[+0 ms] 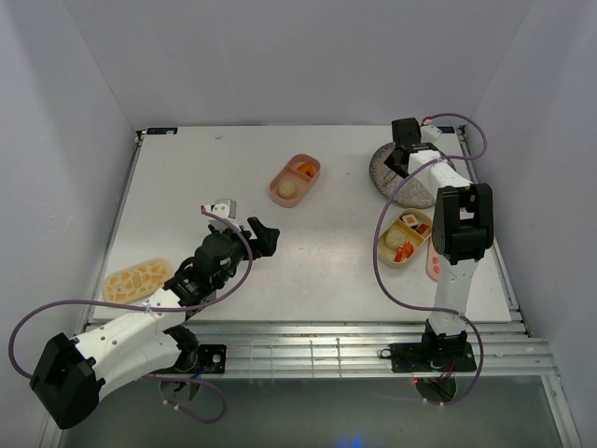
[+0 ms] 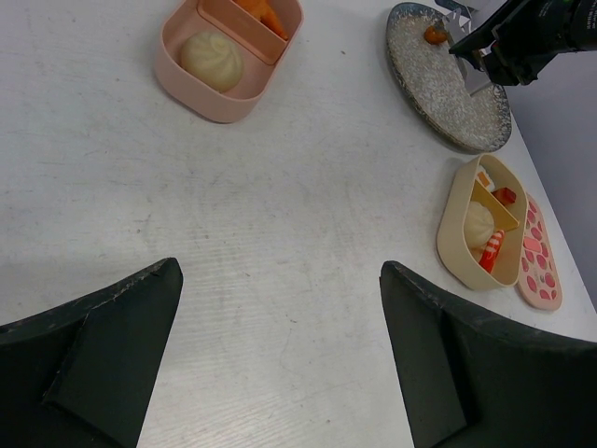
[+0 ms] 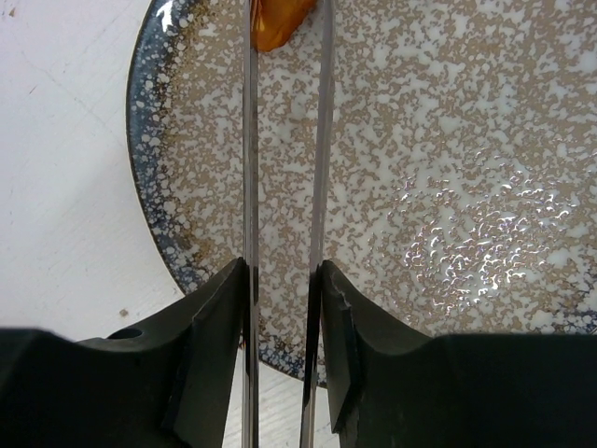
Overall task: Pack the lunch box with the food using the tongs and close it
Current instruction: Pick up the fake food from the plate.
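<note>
My right gripper (image 3: 280, 280) is shut on the thin silvery tongs (image 3: 249, 140), whose two blades reach out over the grey speckled plate (image 3: 448, 168). An orange food piece (image 3: 278, 23) lies between the blade tips, near the plate's rim. The pink lunch box tray (image 1: 295, 180) at mid-table holds a cream bun (image 2: 212, 61) and an orange piece. The tan tray (image 1: 406, 237) near the right arm holds several pieces. My left gripper (image 2: 280, 280) hovers open over bare table, nothing between its fingers.
A tan pebble-patterned lid (image 1: 137, 278) lies at the near left beside the left arm. A pink lid (image 2: 539, 257) lies right of the tan tray (image 2: 452, 224). White walls enclose the table on three sides.
</note>
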{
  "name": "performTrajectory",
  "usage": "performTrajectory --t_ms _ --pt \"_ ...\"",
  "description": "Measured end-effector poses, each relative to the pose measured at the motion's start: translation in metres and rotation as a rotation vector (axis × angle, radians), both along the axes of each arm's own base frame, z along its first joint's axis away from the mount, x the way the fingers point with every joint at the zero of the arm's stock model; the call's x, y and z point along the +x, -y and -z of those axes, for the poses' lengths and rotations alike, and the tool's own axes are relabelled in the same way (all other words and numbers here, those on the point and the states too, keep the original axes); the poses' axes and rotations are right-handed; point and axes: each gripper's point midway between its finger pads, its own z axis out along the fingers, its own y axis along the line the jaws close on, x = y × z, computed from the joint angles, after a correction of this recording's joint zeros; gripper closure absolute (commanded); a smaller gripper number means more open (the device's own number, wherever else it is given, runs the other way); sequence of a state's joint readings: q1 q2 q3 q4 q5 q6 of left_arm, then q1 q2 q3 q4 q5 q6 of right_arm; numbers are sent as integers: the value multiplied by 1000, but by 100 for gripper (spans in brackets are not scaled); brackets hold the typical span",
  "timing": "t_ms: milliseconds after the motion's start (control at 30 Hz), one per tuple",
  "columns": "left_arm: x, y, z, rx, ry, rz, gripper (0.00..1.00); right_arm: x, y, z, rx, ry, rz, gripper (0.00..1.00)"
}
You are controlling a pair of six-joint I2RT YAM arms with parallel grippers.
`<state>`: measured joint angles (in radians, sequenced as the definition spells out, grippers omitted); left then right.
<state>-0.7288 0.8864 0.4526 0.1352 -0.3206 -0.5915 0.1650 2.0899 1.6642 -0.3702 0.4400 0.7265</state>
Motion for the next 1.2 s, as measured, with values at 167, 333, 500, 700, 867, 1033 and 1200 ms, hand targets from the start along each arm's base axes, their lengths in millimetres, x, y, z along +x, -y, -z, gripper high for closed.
performTrajectory --t_ms 167,333,500,700,867,1033,1200 --pt "0 0 -1 -3 3 0 2 -2 -2 4 8 -7 -8 60" --pt "-1 -1 -7 -14 16 0 2 -13 -5 17 19 -41 -36 61" --pt "-1 -1 -8 -17 18 2 2 -17 -10 21 22 -56 -93 61" --pt "-1 0 -8 -17 18 3 2 -28 -9 18 10 -71 -157 60" --pt "-1 0 -8 -17 17 4 2 -32 -9 14 24 -76 -209 57" --pt "-2 0 -7 -18 16 7 2 -35 -6 15 60 -92 -249 56" --pt "-2 1 -6 -15 12 11 2 -37 -5 13 73 -106 -279 55"
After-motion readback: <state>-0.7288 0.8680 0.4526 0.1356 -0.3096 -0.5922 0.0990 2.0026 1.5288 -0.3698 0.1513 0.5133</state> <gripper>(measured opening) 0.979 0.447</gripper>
